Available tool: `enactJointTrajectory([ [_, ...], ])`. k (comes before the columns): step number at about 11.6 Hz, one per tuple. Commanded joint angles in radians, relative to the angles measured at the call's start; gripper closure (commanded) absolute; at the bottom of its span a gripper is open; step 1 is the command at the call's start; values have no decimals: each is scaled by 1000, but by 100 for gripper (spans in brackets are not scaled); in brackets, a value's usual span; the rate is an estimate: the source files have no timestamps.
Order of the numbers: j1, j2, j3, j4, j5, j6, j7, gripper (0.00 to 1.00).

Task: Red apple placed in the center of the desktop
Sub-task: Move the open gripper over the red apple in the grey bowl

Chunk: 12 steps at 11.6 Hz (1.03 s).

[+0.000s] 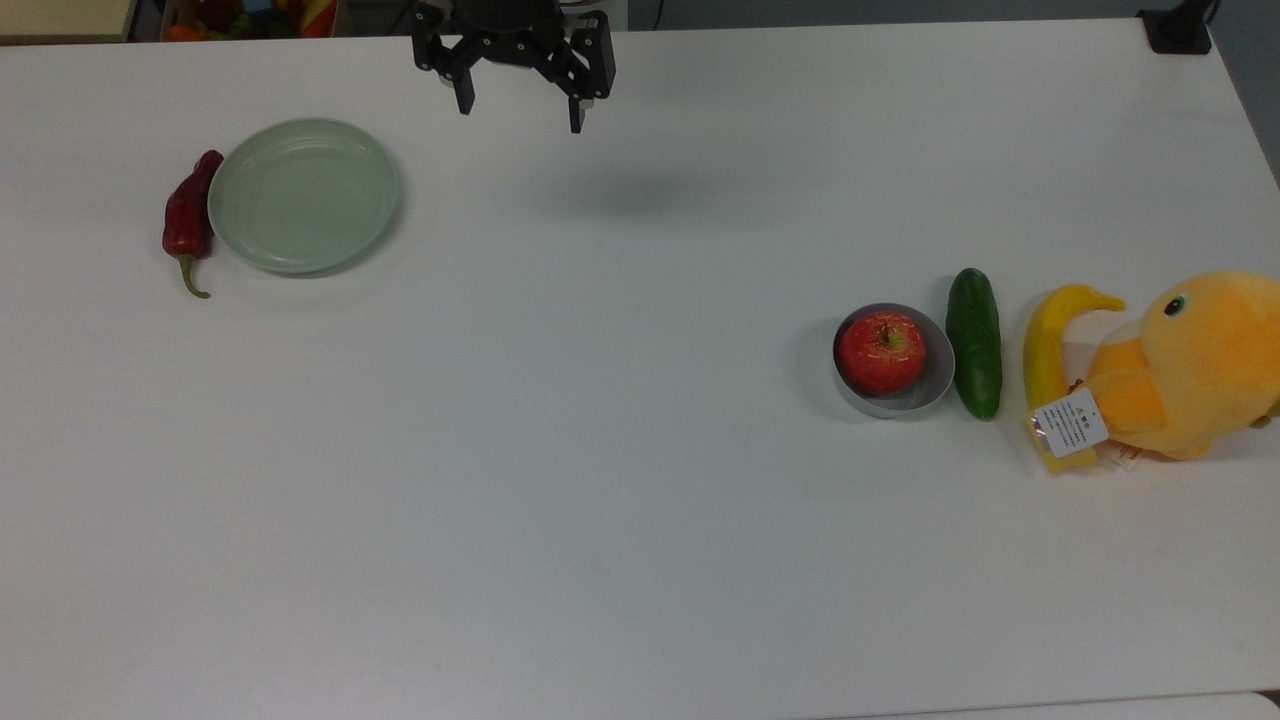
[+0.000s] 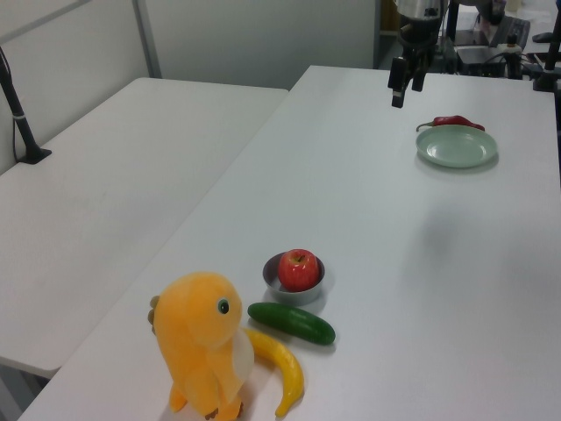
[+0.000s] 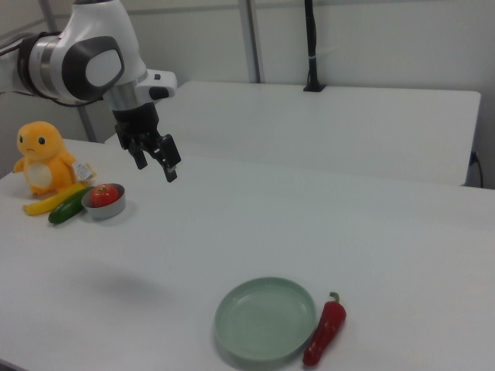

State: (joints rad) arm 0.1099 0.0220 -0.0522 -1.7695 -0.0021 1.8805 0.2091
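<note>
The red apple [image 1: 881,351] [image 2: 299,268] [image 3: 103,195] sits inside a small grey bowl [image 1: 934,388] [image 2: 270,277] [image 3: 110,209] on the top view's right side of the white desktop [image 1: 600,450]. My gripper [image 1: 520,116] [image 2: 405,92] [image 3: 155,165] hangs open and empty above the desktop's far edge in the top view, well away from the apple. Its shadow falls on the bare surface below it.
A green cucumber [image 1: 974,342], a yellow banana [image 1: 1048,350] and an orange plush dinosaur [image 1: 1195,365] lie right of the bowl in the top view. A pale green plate [image 1: 304,194] with a dark red chili pepper [image 1: 188,216] beside it sits at the top view's left.
</note>
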Motion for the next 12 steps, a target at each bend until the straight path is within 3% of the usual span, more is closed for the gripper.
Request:
enactJointTrajectory([
  [1, -16, -11, 6, 4, 42, -21, -93, 0],
  [9, -33, 24, 8, 8, 67, -6, -96, 0],
  [12, -24, 82, 69, 12, 65, 72, -48, 0],
])
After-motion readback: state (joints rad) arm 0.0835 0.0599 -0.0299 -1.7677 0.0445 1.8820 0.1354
